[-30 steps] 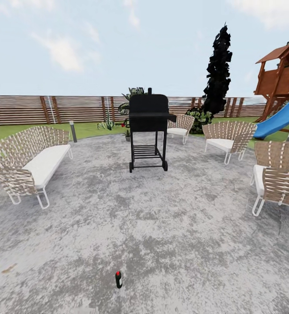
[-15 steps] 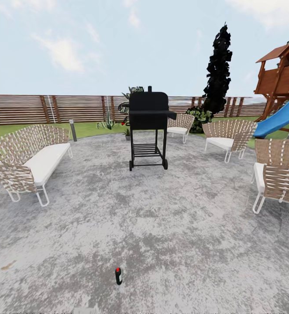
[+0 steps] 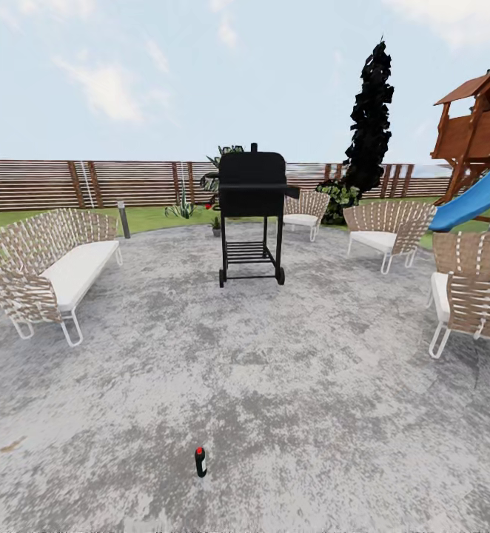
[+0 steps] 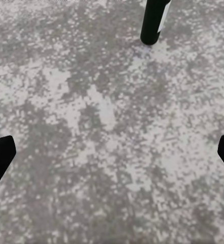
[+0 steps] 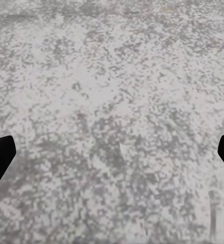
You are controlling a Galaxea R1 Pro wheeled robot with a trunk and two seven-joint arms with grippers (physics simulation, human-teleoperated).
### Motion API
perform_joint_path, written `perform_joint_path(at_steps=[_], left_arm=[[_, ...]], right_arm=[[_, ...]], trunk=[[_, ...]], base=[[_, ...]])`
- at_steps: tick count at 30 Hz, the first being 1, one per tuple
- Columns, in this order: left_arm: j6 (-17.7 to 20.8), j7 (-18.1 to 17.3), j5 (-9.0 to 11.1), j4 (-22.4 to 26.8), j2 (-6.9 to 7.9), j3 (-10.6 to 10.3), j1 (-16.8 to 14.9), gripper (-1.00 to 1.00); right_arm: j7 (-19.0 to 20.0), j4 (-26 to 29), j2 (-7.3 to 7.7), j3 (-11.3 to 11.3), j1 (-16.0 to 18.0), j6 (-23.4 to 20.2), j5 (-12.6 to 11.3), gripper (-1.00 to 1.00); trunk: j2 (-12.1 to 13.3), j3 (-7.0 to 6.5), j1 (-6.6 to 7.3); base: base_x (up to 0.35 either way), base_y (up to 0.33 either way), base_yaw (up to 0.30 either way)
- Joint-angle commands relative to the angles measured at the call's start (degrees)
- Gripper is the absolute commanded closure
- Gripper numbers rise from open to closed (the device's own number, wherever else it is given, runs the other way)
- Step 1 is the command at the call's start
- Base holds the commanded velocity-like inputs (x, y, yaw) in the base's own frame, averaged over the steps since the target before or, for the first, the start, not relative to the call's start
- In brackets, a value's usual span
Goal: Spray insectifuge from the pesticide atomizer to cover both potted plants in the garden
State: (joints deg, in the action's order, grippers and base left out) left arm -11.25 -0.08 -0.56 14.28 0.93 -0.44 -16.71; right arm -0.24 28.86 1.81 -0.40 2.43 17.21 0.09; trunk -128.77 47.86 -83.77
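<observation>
Atomizer [image 3: 200,462] upright on paving [image 3: 311,385], near my base. Both grippers [image 4: 112,152] [image 5: 112,152] spread wide, empty. I judge a clumsy approach could tip the slim bottle.

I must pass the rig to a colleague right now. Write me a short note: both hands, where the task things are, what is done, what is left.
Left hand: open, empty, above grey paving.
Right hand: open, empty, above paving.
Pesticide atomizer: upright on the paving just ahead of the robot, untouched; its dark base shows in the left wrist view.
One small potted plant stands far off, left of the black grill; I cannot make out the second.
Done: nothing grasped.
Left: pick up the atomizer, drive to the plants, spray both.
</observation>
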Motion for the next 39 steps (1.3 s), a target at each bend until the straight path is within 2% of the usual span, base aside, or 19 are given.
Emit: perform_joint_path(at_steps=[1, 8, 12, 16, 19, 25, 36, 39], left_arm=[[-0.2, 0.0, -0.1, 0.1, 0.05, -0.1, -0.1, -1.00], [-0.2, -0.3, 0.0, 2.7, 0.12, 0.1, -1.9, -1.00], [0.3, -0.5, 0.0, 5.9, -0.13, 0.0, -6.2, -1.00], [1.3, -0.5, 0.0, 6.6, -0.12, -0.2, -12.0, -1.00], [2.7, -0.5, 0.1, 6.8, -0.31, -1.1, -14.1, -1.00], [2.9, -0.5, 0.1, 6.2, -0.55, -1.8, -14.4, -1.00], [2.6, -0.5, 0.2, 6.0, -0.56, -1.7, -14.3, -1.00], [2.6, -0.5, 0.2, 6.0, -0.57, -1.6, -14.3, -1.00]], right_arm=[[0.0, 0.0, 0.01, 0.0, 0.0, 0.2, 0.0, -1.00], [0.0, 2.9, 0.02, 0.0, 0.3, 0.2, -0.1, -1.00], [0.0, 9.6, 0.04, 0.0, 1.6, 0.1, 0.0, -1.00], [-0.1, 12.6, 0.04, 0.0, 3.9, 0.0, 0.0, -1.00], [-0.1, 13.3, 0.06, 0.0, 6.9, 0.0, 0.1, -1.00], [0.0, 13.2, 1.16, -0.1, 10.1, -0.1, 0.1, -1.00], [0.3, 11.8, 1.41, 0.1, 10.5, -0.1, 0.1, -1.00], [0.2, 11.8, 1.37, 0.2, 10.5, -0.1, 0.1, -1.00]], trunk=[[-0.4, 0.24, -0.21], [-3.2, 1.50, -1.75], [-4.8, 2.21, -2.63], [-6.5, 2.93, -3.51], [-7.7, 3.47, -4.17], [-10.1, 4.55, -5.49], [-14.5, 6.52, -7.90], [-14.5, 7.19, -7.98]], base=[[0.000, 0.000, 0.000], [0.000, 0.000, 0.000], [0.000, 0.000, 0.000], [0.000, 0.000, 0.000], [0.000, 0.000, 0.000], [0.000, 0.000, 0.000], [0.000, 0.000, 0.000], [0.000, 0.000, 0.000]])
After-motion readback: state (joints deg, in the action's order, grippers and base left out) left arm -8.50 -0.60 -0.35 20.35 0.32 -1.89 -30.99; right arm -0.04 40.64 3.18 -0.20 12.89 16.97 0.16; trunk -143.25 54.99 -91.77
